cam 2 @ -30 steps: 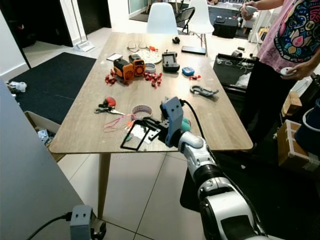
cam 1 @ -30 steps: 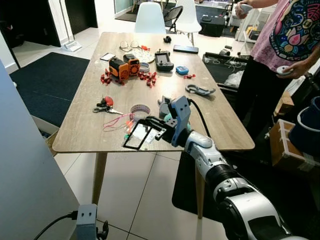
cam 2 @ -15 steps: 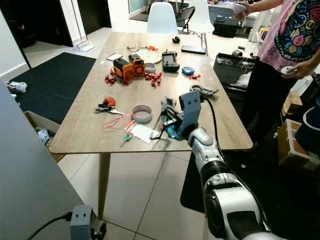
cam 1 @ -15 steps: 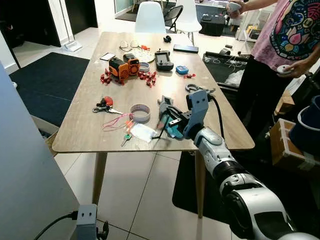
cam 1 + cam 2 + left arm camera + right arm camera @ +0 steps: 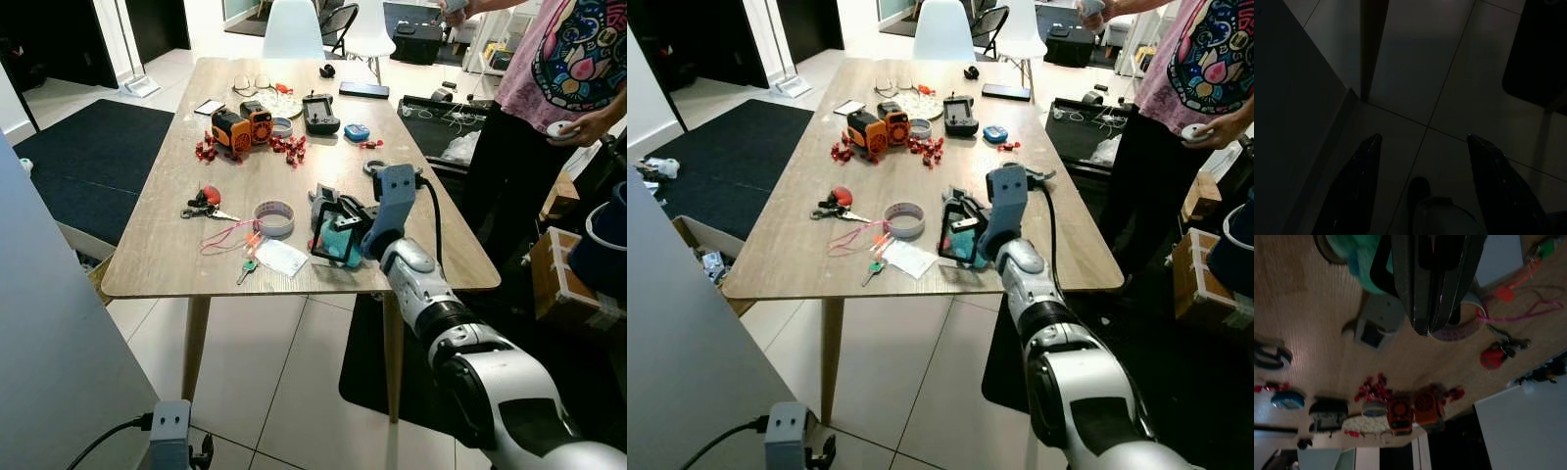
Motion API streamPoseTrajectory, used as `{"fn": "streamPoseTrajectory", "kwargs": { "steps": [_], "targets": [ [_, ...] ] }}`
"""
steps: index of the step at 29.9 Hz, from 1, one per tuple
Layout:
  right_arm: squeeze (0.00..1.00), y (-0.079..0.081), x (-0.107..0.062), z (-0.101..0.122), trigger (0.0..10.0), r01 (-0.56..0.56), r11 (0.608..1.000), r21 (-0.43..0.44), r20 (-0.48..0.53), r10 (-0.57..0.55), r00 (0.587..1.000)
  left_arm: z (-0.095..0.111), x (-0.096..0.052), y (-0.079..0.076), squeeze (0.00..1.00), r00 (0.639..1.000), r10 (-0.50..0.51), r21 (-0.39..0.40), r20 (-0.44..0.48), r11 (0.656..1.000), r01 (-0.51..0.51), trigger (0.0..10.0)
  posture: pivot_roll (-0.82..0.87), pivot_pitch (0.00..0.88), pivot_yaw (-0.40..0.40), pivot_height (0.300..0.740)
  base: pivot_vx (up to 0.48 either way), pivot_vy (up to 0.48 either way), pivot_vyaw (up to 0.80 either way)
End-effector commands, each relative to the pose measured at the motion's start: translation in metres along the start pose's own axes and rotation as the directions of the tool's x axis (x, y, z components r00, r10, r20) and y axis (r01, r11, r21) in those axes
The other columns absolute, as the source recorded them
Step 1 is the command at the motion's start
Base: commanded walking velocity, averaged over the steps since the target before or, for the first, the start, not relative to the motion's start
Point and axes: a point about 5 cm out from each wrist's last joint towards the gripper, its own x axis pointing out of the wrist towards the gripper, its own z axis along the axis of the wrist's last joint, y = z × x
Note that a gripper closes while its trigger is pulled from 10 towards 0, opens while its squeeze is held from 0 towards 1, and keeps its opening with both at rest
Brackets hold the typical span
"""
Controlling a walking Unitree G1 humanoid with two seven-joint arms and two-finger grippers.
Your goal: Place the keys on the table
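The keys (image 5: 247, 264), with a green tag, a pink cord and a white card (image 5: 282, 258), lie on the wooden table (image 5: 176, 255) near its front edge, and nothing holds them. My right gripper (image 5: 330, 235) hovers to their right, over a teal object (image 5: 337, 245) and apart from the keys. In the right wrist view its fingers (image 5: 1426, 308) are pressed together on a black frame, and the green key tag (image 5: 1546, 247) sits off to one side. My left gripper (image 5: 1423, 139) hangs open above the tiled floor.
A tape roll (image 5: 274, 217) stands just behind the keys, and a red-handled item (image 5: 204, 204) lies further left. Orange toys (image 5: 243, 125), red pieces, a controller (image 5: 320, 115) and glasses fill the far half. A person (image 5: 563, 88) stands at the table's right side.
My right gripper has pulled back from the front edge and moved right, leaving the keys and white card on the table. Its fingers have stayed shut.
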Motion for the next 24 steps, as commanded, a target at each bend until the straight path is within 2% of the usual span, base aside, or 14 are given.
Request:
{"fn": "streamPoseTrajectory", "kwargs": {
  "steps": [1,6,7,8,10,12,15,16,17,22,24],
  "targets": [
    [0.00,0.001,0.002,0.003,10.0,0.001,1.000,0.009,0.015,-0.001,1.000,-0.008,-0.004,0.005,0.00,0.999,0.007,0.013,-0.031,1.000,-0.007,10.0,0.04,0.090,-0.042,0.740,0.000,0.000,0.00],
    [0.00,0.000,0.002,0.005,10.0,0.002,1.000,0.018,0.024,-0.002,1.000,-0.009,-0.004,0.006,0.00,0.999,0.007,0.015,-0.037,1.000,-0.007,10.0,0.04,0.083,-0.040,0.740,0.000,0.000,0.00],
    [0.07,0.001,0.003,0.006,10.0,-0.004,1.000,0.024,0.027,0.003,1.000,-0.009,-0.004,0.006,0.00,0.999,0.007,0.015,-0.038,1.000,-0.006,10.0,0.04,0.082,-0.040,0.740,0.000,0.000,0.00],
    [0.55,0.001,0.003,0.007,10.0,-0.008,1.000,0.026,0.032,0.007,0.999,-0.008,-0.004,0.006,0.00,0.999,0.007,0.016,-0.039,1.000,-0.006,10.0,0.04,0.079,-0.039,0.740,0.000,0.000,0.00],
    [0.99,0.000,0.003,0.008,10.0,-0.008,1.000,0.024,0.041,0.007,0.999,-0.008,-0.004,0.006,0.00,0.999,0.007,0.017,-0.040,1.000,-0.006,10.0,0.04,0.076,-0.039,0.740,0.000,0.000,0.00],
    [1.00,0.000,0.003,0.010,10.0,-0.004,1.000,0.021,0.046,0.003,0.999,-0.008,-0.004,0.006,0.00,0.999,0.006,0.017,-0.041,1.000,-0.006,10.0,0.04,0.075,-0.038,0.740,0.000,0.000,0.00],
    [0.99,-0.002,0.004,0.011,10.0,0.013,1.000,0.002,0.051,-0.013,0.999,-0.008,-0.004,0.005,0.00,0.999,0.006,0.018,-0.042,1.000,-0.005,10.0,0.04,0.074,-0.037,0.740,0.000,0.000,0.00],
    [0.53,-0.003,0.004,0.013,10.0,0.031,0.999,-0.013,0.055,-0.031,0.998,-0.008,-0.004,0.005,0.00,0.999,0.005,0.018,-0.043,1.000,-0.004,10.0,0.04,0.072,-0.037,0.740,0.000,0.000,0.00],
    [0.00,-0.004,0.004,0.014,10.0,0.049,0.998,-0.027,0.060,-0.048,0.997,-0.008,-0.003,0.005,0.00,0.999,0.005,0.019,-0.043,1.000,-0.004,10.0,0.04,0.073,-0.037,0.740,0.000,0.000,0.00],
    [0.00,-0.013,0.002,0.023,10.0,0.108,0.994,-0.029,0.107,-0.104,0.989,-0.007,-0.003,0.005,0.00,0.999,0.007,0.017,-0.040,1.000,-0.007,10.0,0.04,0.074,-0.040,0.740,0.000,0.000,0.00],
    [0.00,-0.024,-0.001,0.030,10.0,0.155,0.988,0.015,0.154,-0.155,0.976,-0.007,-0.003,0.006,0.00,0.999,0.011,0.015,-0.037,1.000,-0.010,10.0,0.04,0.076,-0.041,0.740,0.000,0.000,0.00]
  ]
}}
